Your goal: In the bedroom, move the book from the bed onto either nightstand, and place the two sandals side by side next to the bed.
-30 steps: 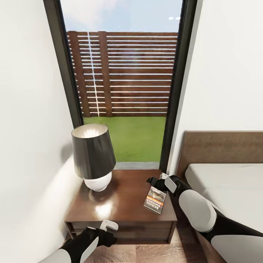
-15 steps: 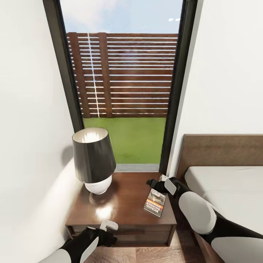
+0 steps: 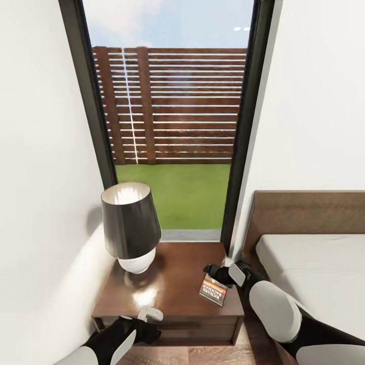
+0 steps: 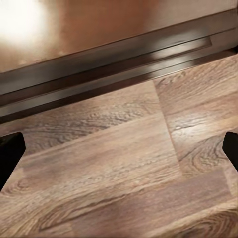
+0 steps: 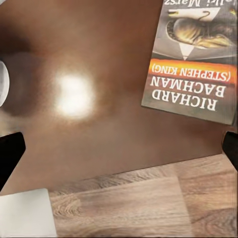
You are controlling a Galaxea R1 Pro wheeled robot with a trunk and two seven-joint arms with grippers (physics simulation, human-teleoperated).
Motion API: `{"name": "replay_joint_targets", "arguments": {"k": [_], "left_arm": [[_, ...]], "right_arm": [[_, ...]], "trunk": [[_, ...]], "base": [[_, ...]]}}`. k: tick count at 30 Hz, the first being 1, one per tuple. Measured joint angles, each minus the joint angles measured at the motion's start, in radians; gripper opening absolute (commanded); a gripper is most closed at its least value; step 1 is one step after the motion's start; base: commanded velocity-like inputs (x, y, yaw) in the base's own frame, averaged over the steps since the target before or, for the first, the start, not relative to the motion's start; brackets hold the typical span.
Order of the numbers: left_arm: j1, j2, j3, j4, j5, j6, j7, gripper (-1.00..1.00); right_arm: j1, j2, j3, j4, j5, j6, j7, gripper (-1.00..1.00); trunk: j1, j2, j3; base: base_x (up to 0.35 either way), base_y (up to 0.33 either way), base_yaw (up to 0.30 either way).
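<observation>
The book [image 3: 214, 292] lies flat on the dark brown nightstand [image 3: 172, 284], near its front right corner. In the right wrist view its cover [image 5: 196, 64] shows an orange band and white lettering. My right gripper [image 3: 217, 270] hovers open just above the book's far end, with nothing between its fingers [image 5: 10, 148]. My left gripper [image 3: 150, 318] is open too, low in front of the nightstand's drawer front [image 4: 114, 64] over the wood floor [image 4: 124, 163]. The bed [image 3: 314, 274] stands to the right. The sandals are out of view.
A dark-shaded lamp [image 3: 129, 223] with a white base stands on the nightstand's left rear. A white wall [image 3: 40, 203] closes the left side. Behind the nightstand, a tall dark-framed window [image 3: 172, 126] looks onto fence and grass. The bed's headboard [image 3: 304, 213] borders the nightstand.
The whole picture has shifted and the nightstand looks a little smaller, so the camera has moved back. The book stays on the nightstand, and the left gripper keeps its place while the right has moved over the book's far end; both stay open.
</observation>
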Motion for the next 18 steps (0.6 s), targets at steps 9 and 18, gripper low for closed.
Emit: {"name": "replay_joint_targets", "arguments": {"k": [9,18], "left_arm": [[0.001,0.000,0.000,0.005,0.000,-0.018,0.001,1.00],[0.004,0.001,0.000,0.011,-0.001,-0.054,0.005,1.00]], "right_arm": [[0.077,-0.001,0.003,-0.001,0.001,-0.011,0.000,1.00],[0.160,-0.004,0.002,0.001,0.002,-0.085,0.002,1.00]], "trunk": [[-0.034,0.063,0.028],[-0.069,0.126,0.056]], "base": [[0.000,0.000,0.000],[0.000,0.000,0.000]]}}
